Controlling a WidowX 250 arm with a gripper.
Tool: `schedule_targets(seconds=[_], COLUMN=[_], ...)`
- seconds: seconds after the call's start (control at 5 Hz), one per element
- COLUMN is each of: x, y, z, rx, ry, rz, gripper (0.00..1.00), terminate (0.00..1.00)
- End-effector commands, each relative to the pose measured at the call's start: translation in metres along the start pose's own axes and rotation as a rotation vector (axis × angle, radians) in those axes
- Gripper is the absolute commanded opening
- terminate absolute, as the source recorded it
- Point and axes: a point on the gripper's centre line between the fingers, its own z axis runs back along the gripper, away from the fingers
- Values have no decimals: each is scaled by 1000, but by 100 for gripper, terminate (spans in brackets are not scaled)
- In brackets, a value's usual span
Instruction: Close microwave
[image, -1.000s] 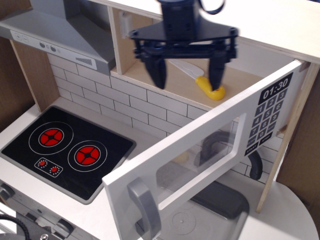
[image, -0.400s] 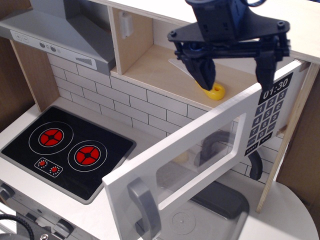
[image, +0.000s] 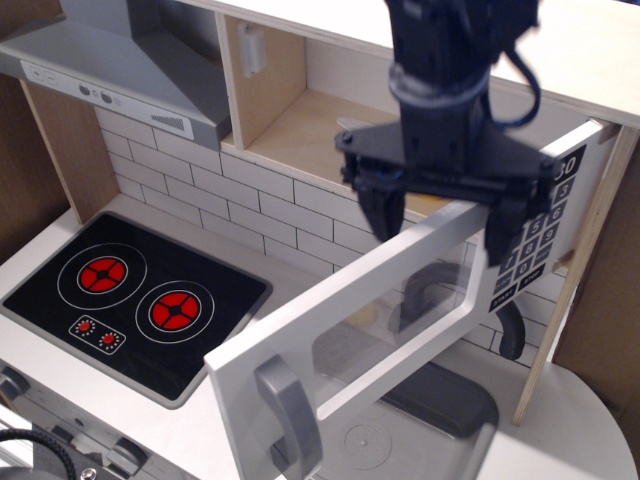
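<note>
One microwave (image: 400, 290) fills the right half of the view, its wide white door swung well out from the wooden cavity and reaching toward the lower left. The door's clear window (image: 395, 325) shows blurred grey shapes behind it, the grey bar handle (image: 288, 405) sits at the door's free end near the bottom edge of the view, and the black keypad (image: 535, 235) lies at the hinge end on the right — its clock digits partly covered by the arm. The open cavity (image: 300, 125) behind shows a pale wood floor and side wall.

The dark blue gripper (image: 445, 225) hangs from above directly over the door's top edge, close to the hinge side. Its jaws are spread wide apart and clamp nothing: one finger (image: 385, 210) sits on the cavity side of the door, the other (image: 505, 235) lies in front of the keypad, so the door's upper edge runs between them. Whether either finger touches the door cannot be told.

To the left, the grey slanted range hood (image: 120, 70) hangs over a white brick backsplash (image: 230, 205), and below it a black cooktop (image: 135, 300) with two red burners lies on the white tabletop (image: 590, 430). A grey sink (image: 430, 420) sits under the door.
</note>
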Motion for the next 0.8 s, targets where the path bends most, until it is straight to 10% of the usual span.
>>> schedule_targets(seconds=[0.0,0.6], x=[21,37], y=[26,31], z=[21,69], rx=[37,33], ry=[-65,-23], rz=[53,86], gripper=[100,100], terminate=[0,0])
